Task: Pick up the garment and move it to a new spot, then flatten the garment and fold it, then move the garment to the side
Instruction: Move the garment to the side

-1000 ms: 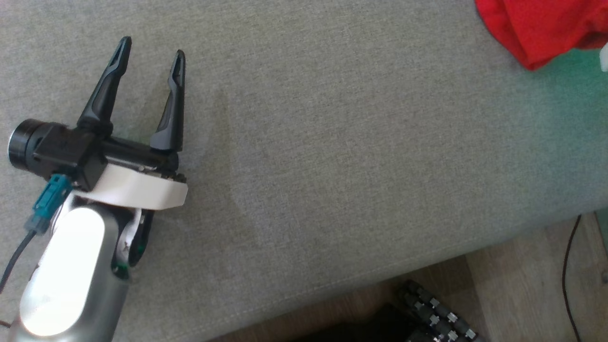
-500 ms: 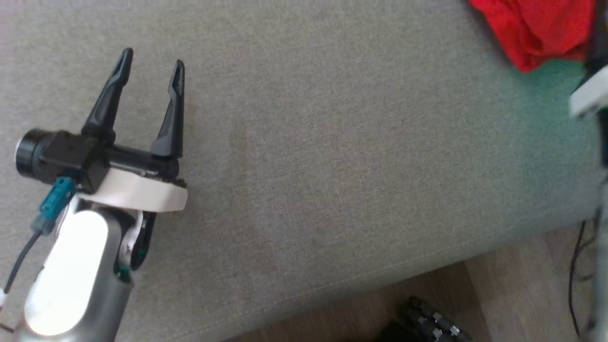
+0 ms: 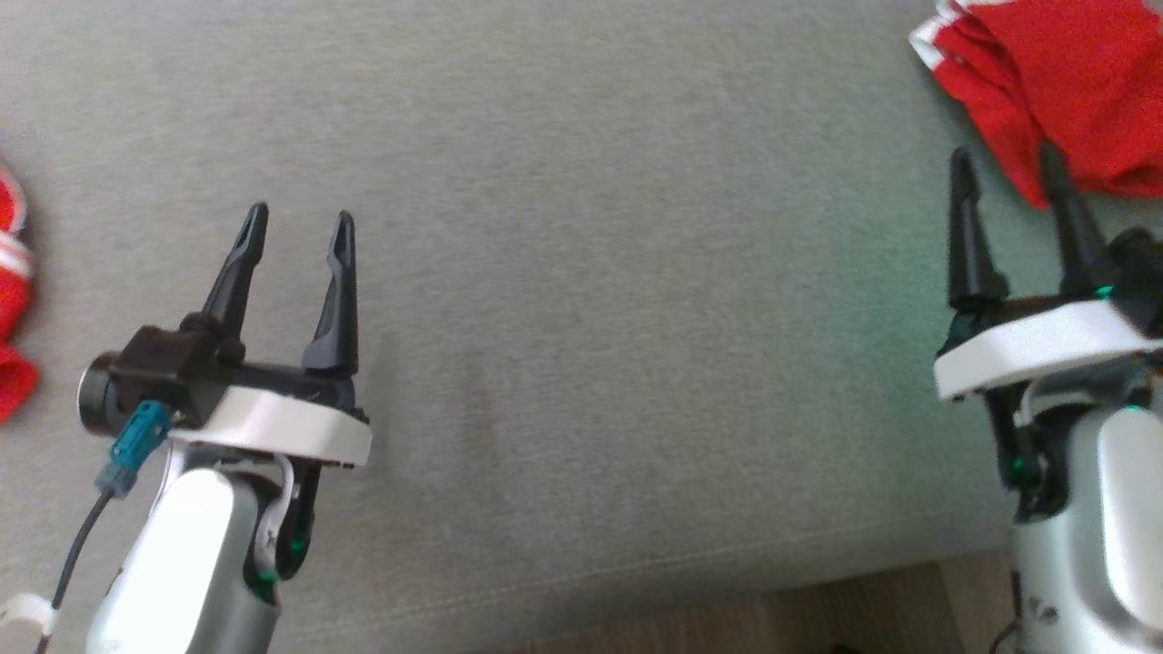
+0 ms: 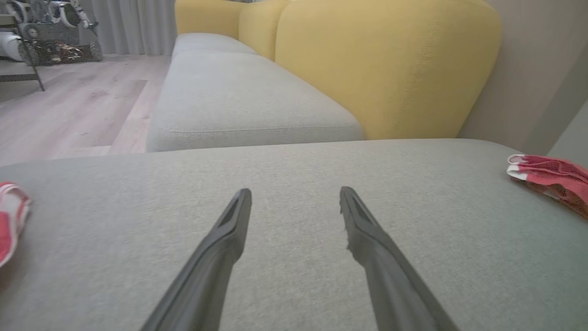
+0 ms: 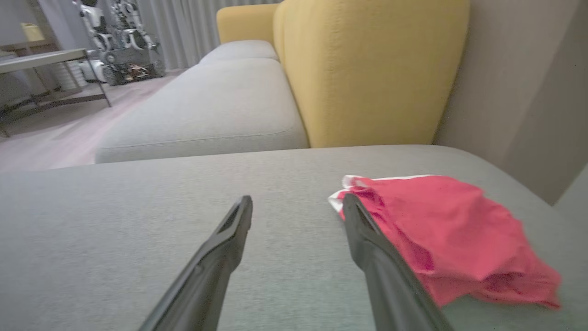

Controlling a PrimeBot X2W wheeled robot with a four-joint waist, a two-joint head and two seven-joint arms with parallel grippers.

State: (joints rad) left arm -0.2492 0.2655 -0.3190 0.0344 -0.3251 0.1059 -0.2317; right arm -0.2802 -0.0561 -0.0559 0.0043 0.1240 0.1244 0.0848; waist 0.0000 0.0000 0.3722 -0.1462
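The right pincer (image 3: 1004,154) stands spread and empty, one fingertip at the near edge of the crumpled red garment (image 3: 1081,73) (whether they touch cannot be told). The garment lies at the far right of the grey sofa cushion (image 3: 591,272). The left pincer (image 3: 301,214) is spread too, empty, over the cushion. Another red cloth (image 3: 9,300) lies at the cushion's left edge.

A broad grey woven-fabric seat cushion (image 3: 581,272) met a mustard-yellow upholstered backrest (image 4: 386,64), with a second grey seat cushion (image 4: 239,101) lying beyond it beside a pale wooden plank floor (image 4: 69,105) and grey pleated curtains (image 4: 124,27).
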